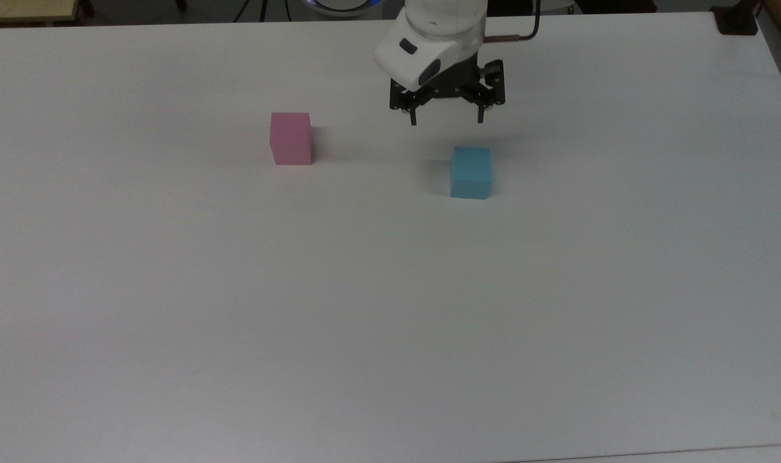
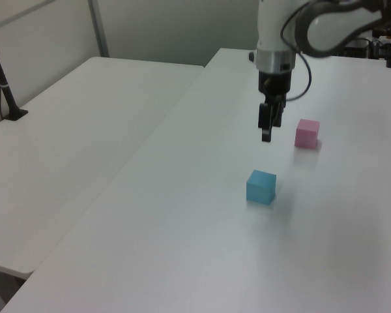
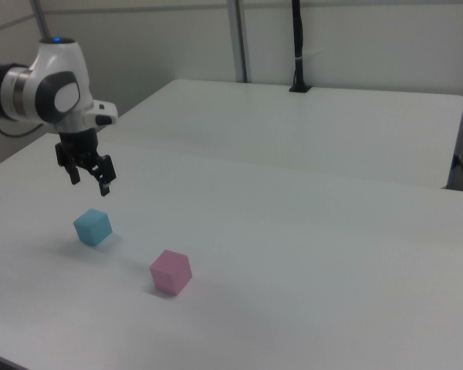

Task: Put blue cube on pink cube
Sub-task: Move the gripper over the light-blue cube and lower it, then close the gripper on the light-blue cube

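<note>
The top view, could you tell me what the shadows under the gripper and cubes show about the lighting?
In the top view the gripper casts only a faint, diffuse shadow on the white table; the blue cube has a soft shadow mainly on the top view's left, the pink cube on the right. No glare. The right view shows similarly soft shadows.

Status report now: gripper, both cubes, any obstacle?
Gripper open, empty, above table. Small sky-blue matte cube on white table, apart from pale pink matte cube. Nothing between them.

A white table [image 1: 390,321] bears the blue cube [image 1: 470,172] and pink cube [image 1: 291,138].
</note>
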